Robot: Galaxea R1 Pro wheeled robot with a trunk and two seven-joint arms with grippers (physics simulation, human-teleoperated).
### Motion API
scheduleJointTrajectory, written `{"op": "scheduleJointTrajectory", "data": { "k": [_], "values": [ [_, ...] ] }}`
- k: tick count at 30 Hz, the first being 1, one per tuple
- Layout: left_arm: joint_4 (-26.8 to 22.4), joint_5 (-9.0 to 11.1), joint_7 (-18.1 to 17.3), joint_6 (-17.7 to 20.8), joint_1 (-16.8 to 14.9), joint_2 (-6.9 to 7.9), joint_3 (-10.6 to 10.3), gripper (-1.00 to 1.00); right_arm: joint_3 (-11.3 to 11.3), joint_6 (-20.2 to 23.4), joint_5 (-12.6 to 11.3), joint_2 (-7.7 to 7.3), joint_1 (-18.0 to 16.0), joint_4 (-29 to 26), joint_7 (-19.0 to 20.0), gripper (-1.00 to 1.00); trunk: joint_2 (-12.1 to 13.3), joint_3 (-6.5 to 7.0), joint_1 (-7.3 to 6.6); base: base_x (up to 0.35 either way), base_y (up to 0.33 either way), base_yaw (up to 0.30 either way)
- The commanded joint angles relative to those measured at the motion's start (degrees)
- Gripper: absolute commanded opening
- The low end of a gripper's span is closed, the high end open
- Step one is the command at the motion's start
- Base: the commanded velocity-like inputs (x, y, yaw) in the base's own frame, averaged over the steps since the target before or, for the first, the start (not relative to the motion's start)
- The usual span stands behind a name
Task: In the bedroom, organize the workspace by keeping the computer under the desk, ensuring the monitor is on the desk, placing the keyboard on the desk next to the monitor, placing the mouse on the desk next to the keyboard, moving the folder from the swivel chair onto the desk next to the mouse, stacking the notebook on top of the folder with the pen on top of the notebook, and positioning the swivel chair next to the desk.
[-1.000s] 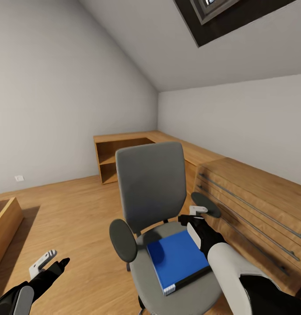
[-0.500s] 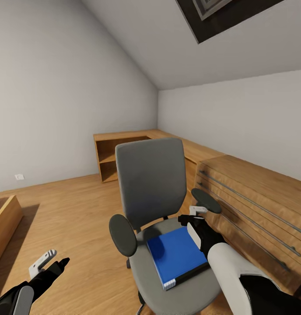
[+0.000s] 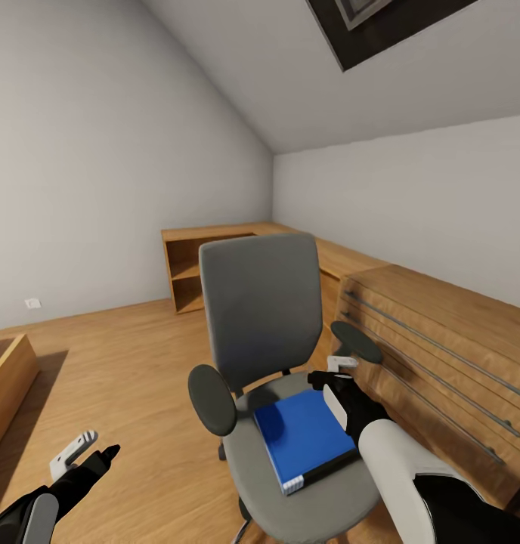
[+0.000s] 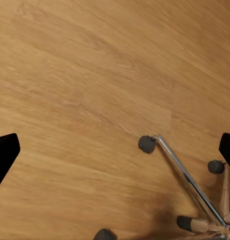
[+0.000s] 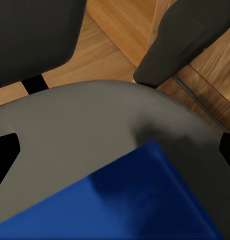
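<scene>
The grey swivel chair (image 3: 260, 317) stands in the middle of the head view, and the blue folder (image 3: 305, 438) lies flat on its seat (image 5: 84, 125). My right gripper (image 3: 332, 372) hovers open just above the seat, at the folder's far right corner (image 5: 125, 200) and beside the right armrest (image 5: 190, 40). Nothing sits between its fingers. Low at the left, my left gripper (image 3: 94, 450) is open over the bare wood floor, with the chair's chrome base (image 4: 187, 180) and casters below it. The desk, monitor, keyboard, notebook and pen are out of view.
A long low light-wood cabinet (image 3: 441, 332) with rail handles runs along the right wall, close to the chair. An open wooden shelf unit (image 3: 192, 272) fills the far corner. A wooden block (image 3: 7, 385) stands at the left edge. Open floor lies left of the chair.
The whole picture has shifted a little: the chair and folder sit slightly higher in the view. Both grippers keep their places in the picture and stay open.
</scene>
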Motion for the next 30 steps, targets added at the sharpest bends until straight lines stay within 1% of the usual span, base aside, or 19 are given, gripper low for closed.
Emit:
{"op": "scheduleJointTrajectory", "data": {
  "k": [1, 13, 30],
  "values": [
    [-0.1, 0.6, 0.5, 0.3, 0.0, -0.04, 0.1, 1.0, -0.3, 0.3, 0.1, 0.06, 0.0, -0.1, -0.1, 1.0, -0.4, -0.25, 0.22, 0.0, 0.0, 0.0],
    [0.0, 0.6, 0.5, 0.3, 0.0, -0.04, 0.1, 1.0, -0.3, 0.0, 0.1, 0.06, 0.0, -0.1, -0.1, 1.0, -5.3, -2.4, 2.85, 0.0, 0.0, 0.0],
    [0.1, 0.6, 0.3, 0.6, 0.0, 0.12, 0.2, 1.0, -0.3, -0.1, 0.1, 0.06, 0.0, -0.1, -0.2, 1.0, -5.3, -2.4, 2.85, 0.0, 0.0, 0.0]
  ]
}}
